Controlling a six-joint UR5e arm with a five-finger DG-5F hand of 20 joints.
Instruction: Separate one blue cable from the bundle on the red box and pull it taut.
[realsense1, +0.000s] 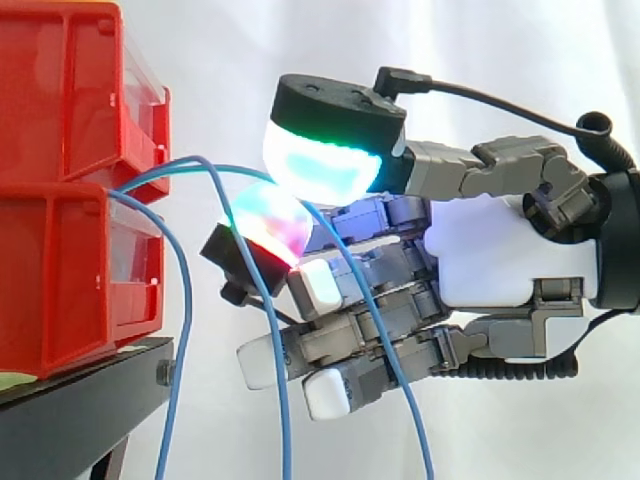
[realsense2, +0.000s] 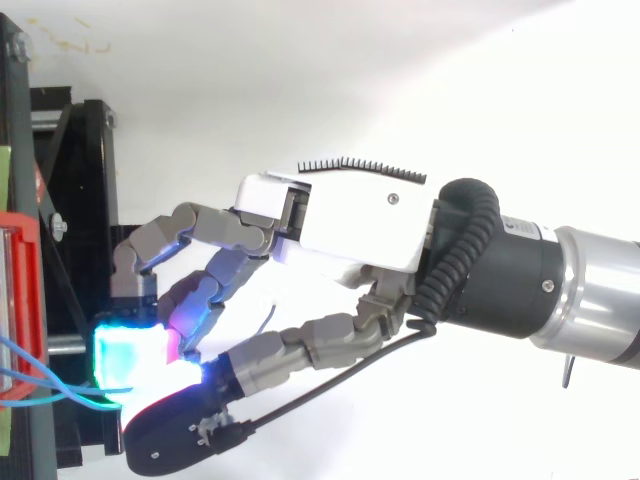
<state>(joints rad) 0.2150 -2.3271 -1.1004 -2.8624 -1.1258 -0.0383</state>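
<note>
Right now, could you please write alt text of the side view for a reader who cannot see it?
A robot hand reaches in from the right and pinches a blue cable between glowing fingertips. The cable runs from two stacked red bins on a black stand at the left, and more blue cable hangs down before a white curtain.

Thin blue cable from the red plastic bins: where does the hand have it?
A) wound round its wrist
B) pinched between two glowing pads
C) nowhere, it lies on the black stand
B: the side view shows the thin blue cable running from the red plastic bins in between two glowing pads of the hand.
</note>
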